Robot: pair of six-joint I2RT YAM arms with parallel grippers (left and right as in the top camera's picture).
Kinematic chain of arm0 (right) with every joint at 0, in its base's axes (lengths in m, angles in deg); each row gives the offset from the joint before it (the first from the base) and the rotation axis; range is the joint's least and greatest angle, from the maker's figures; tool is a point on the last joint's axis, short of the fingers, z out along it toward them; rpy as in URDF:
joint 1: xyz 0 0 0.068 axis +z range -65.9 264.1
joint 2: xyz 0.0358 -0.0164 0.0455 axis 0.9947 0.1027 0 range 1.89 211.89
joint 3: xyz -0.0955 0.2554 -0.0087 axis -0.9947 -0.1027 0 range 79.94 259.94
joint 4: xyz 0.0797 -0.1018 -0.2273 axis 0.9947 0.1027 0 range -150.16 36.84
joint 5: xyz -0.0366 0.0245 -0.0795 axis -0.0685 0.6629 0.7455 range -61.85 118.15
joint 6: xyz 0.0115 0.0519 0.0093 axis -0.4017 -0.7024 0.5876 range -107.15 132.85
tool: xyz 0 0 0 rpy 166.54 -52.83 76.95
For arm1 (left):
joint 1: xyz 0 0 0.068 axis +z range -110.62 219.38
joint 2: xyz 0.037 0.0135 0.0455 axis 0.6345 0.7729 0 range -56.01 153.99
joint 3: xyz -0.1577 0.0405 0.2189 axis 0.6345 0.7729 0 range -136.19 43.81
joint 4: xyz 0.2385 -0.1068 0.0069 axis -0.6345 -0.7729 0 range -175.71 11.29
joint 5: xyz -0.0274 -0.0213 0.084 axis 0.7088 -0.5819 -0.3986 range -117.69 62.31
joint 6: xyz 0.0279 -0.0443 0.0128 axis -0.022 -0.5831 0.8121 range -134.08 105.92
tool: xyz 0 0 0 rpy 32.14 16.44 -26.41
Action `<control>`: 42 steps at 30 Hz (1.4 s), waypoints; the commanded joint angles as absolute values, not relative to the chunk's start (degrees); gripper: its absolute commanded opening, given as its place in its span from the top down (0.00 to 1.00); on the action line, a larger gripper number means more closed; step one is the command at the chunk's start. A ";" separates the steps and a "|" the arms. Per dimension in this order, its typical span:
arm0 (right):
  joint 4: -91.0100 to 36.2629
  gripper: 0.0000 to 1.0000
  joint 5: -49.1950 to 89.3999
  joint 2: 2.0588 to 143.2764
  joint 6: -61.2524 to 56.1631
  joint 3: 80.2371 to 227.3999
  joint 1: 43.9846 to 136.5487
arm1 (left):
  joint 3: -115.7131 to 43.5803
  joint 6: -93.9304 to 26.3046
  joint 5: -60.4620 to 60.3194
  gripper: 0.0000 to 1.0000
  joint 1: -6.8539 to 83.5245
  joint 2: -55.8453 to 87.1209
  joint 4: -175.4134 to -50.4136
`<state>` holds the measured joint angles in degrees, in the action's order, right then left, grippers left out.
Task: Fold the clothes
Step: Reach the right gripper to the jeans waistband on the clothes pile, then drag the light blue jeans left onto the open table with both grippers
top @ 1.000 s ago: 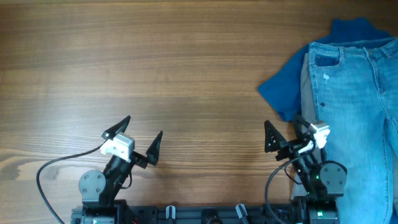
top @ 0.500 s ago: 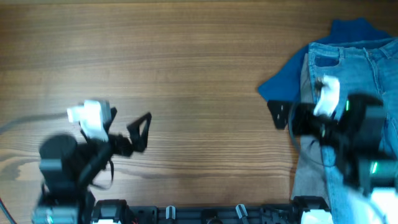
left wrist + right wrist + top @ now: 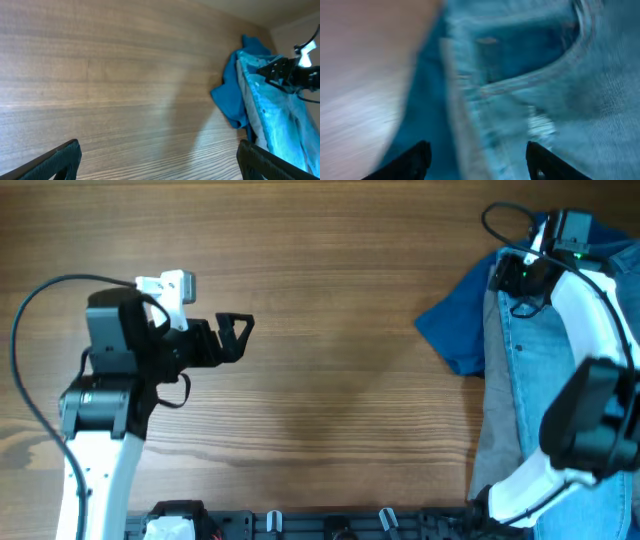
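Right tool (image 3: 518, 276), fingers partly open and closing, hangs over the waistband of the jeans at the far right corner of the counter (image 3: 330, 270). One second ago it sat low at the near edge. The right wrist view shows its two fingertips (image 3: 420, 156) apart above a pocket seam, pinching nothing, though the view is blurred. Left tool (image 3: 238, 330), spread wide and empty, now stands over the left half of the counter, about midway between the near and far edges and pointing toward the right edge. Earlier it too sat at the near edge.

Light-blue jeans (image 3: 528, 385) lie flat along the right edge, waistband toward the far edge and legs running to the near edge, in the same place as before. Beneath them a dark blue shirt (image 3: 452, 328) spreads toward the counter's middle. A grey-khaki strip of trousers (image 3: 490, 315) shows between the shirt and the jeans, touching both. Neither garment has shifted.
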<state>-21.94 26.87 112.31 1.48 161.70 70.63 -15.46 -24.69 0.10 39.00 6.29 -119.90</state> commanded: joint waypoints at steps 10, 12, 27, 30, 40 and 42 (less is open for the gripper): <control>-25.64 0.74 29.88 121.18 0.89 162.55 69.99 | -16.64 -23.92 1.20 0.00 38.91 12.59 -113.73; -25.33 0.96 29.73 119.78 1.06 162.55 69.99 | -16.64 -23.94 1.22 0.00 38.89 12.59 -113.75; -39.01 0.91 -2.05 95.76 1.65 165.76 118.10 | -25.18 -23.53 1.20 0.00 59.20 -8.39 -115.94; -41.46 0.48 -2.29 105.81 1.43 165.87 135.65 | -26.62 -23.51 1.22 0.00 63.72 -10.32 -115.92; -31.95 0.35 9.14 85.07 -6.30 167.34 111.46 | -26.71 -22.17 1.46 0.00 56.53 0.31 -119.46; -31.84 0.36 9.40 82.89 -9.12 167.34 103.35 | -26.71 -15.92 1.37 0.01 50.13 8.00 -124.03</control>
<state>-32.06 8.22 85.97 -3.13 166.51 110.71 -26.58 -23.29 0.80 57.43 -0.94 -120.12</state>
